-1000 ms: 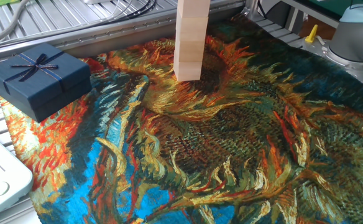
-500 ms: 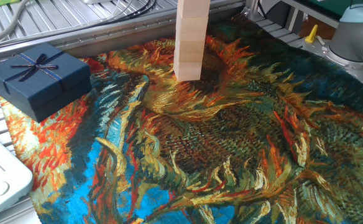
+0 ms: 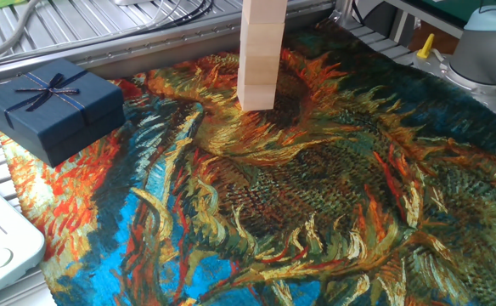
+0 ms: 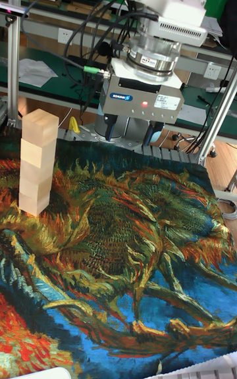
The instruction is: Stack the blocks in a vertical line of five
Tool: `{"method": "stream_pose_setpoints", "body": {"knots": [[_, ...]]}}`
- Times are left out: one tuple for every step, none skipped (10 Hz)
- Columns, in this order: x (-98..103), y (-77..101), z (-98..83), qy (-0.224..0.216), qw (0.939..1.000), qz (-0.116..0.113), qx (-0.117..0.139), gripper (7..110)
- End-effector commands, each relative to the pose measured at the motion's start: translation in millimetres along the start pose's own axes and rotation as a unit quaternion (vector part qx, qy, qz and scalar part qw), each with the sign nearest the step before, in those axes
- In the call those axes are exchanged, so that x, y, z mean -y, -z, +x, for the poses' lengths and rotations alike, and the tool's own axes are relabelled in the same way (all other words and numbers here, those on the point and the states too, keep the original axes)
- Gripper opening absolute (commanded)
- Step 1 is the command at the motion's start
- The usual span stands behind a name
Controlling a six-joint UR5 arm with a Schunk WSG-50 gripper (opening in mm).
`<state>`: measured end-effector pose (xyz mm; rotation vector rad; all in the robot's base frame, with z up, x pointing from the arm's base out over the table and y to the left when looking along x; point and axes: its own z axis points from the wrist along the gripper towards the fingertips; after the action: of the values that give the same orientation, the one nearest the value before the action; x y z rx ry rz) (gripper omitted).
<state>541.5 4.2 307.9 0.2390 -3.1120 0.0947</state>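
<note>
**Block tower stands alone while the hand hangs off to the side**

The blocks (image 4: pixel 37 163) are stacked in one upright column on the sunflower-print cloth (image 4: pixel 125 254) that covers the bench. In the tall fixed view the column shows what look like five cubes, though the seams are faint and the count is not certain; the top cube sits turned a little against the ones below it. The column stands near the cloth's left edge in that view. In the fixed view the same blocks (image 3: pixel 260 59) rise near the far edge of the cloth (image 3: pixel 316 195) and run out of the top of the picture, so the upper cubes are cut off there.

The hand (image 4: pixel 135 134) hangs over the far edge of the bench, well apart from the tower and touching nothing. Its two fingers point down and seem to have a gap between them with nothing in it, but they are small and partly lost against the clutter behind, so whether it is released or clenched cannot be told for sure.

A dark blue gift box with a ribbon bow (image 3: pixel 53 106) rests at the left corner of the cloth in the fixed view, well apart from the tower.
</note>
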Motion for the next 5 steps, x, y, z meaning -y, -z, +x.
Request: {"method": "stream_pose_setpoints", "body": {"knots": [[-8,0.0,-2.7,-0.022,0.9997,-0.012,0.008,22],[-12,0.3,-2.9,-0.023,0.9995,-0.021,0.009,22],[-17,0.4,-2.8,-0.026,0.9992,-0.030,0.009,22],[-23,0.5,-2.7,-0.025,0.9988,-0.041,0.009,22],[-22,0.0,-2.0,-0.026,0.9989,-0.038,0.008,22]]}}
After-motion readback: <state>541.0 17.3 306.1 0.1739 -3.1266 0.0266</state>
